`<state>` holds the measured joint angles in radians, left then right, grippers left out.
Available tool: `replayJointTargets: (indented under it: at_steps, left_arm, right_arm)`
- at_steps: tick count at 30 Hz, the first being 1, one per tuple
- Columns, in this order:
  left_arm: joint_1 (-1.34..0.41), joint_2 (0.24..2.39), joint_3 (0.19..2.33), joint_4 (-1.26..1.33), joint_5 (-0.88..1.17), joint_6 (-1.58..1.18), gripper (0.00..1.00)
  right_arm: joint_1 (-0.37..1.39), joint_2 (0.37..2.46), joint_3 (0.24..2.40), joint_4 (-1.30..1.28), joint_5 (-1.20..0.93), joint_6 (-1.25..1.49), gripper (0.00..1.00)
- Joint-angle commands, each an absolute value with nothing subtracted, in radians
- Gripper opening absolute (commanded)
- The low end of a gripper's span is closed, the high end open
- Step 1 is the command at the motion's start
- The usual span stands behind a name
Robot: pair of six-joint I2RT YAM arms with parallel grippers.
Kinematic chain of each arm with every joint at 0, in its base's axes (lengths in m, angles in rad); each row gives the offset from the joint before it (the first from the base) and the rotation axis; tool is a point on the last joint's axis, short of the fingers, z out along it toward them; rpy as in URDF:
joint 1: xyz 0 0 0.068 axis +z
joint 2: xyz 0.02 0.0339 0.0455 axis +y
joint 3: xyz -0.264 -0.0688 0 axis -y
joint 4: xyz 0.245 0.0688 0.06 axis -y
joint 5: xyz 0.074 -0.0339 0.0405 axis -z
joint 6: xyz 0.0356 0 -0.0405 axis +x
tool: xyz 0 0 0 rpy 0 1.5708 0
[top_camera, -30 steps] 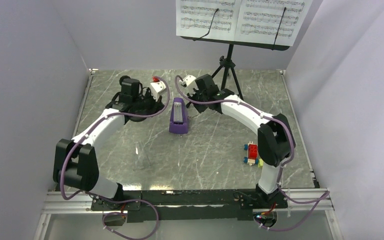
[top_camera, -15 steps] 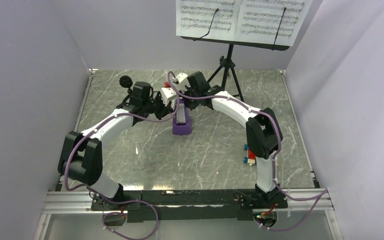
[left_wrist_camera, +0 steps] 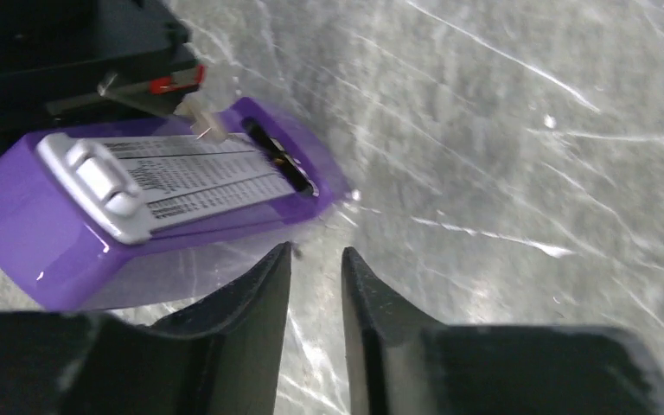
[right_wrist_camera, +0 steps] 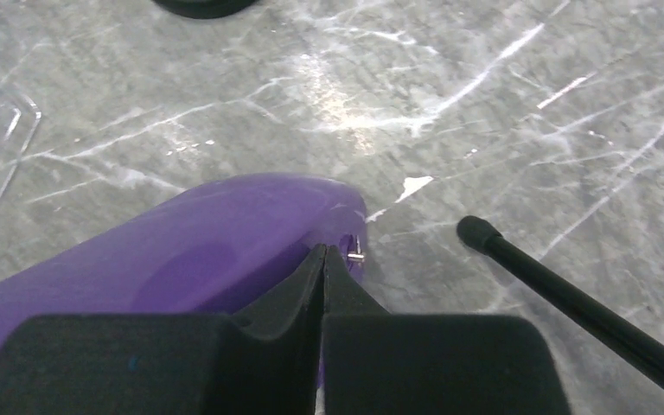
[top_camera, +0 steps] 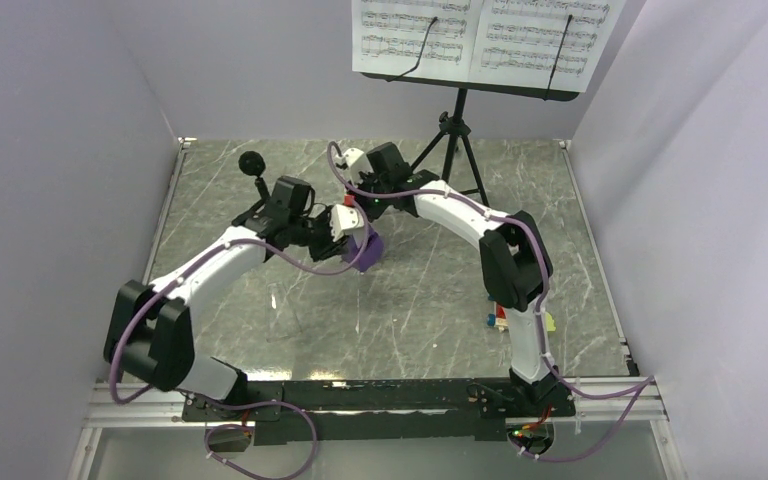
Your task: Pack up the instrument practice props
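The purple metronome stands upright on the marble table between both grippers. In the left wrist view its scale face shows, just left of my left gripper. The left jaws stand a narrow gap apart with only table between them. My right gripper is shut, tips against the metronome's purple body beside a small metal pin. The black music stand holds white sheet-music pages at the back. The ball-topped microphone stand stands at the back left.
Small toy blocks lie at the right, partly behind the right arm. A tripod leg runs just right of my right gripper. The microphone stand's round base is ahead of it. Grey walls enclose the table on three sides.
Both grippers have closed in on the metronome from each side. The metronome has turned and slid slightly toward the near right. The left arm has moved off the microphone stand.
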<state>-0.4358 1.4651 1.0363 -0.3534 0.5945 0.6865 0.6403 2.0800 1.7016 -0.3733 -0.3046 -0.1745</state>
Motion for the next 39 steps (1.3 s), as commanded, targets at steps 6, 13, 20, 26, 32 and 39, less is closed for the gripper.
replayJointTargets:
  at_steps: [6,13,20,26,32,39]
  left_arm:
    - [-0.404,1.265,1.169,-0.76,0.628,1.042,0.63]
    - [-0.382,1.356,1.319,-0.838,0.634,1.269,0.83]
    - [-0.382,1.614,1.56,-0.971,0.676,1.472,0.86]
    - [-0.387,1.792,1.729,-1.093,0.687,1.553,0.84]
    - [-0.401,1.861,1.785,-1.178,0.688,1.638,0.82]
    - [-0.431,1.873,1.77,-1.206,0.732,1.614,0.76]
  right_arm:
    - [0.565,1.973,1.698,-0.364,-0.371,-0.153,0.34]
    - [0.504,1.866,1.597,-0.385,-0.383,-0.144,0.69]
    - [0.504,1.693,1.452,-0.42,-0.429,-0.18,0.85]
    - [0.496,1.544,1.262,-0.415,-0.445,-0.213,0.86]
    - [0.481,1.429,1.145,-0.439,-0.449,-0.241,0.86]
    - [0.428,1.419,1.132,-0.528,-0.636,-0.366,0.86]
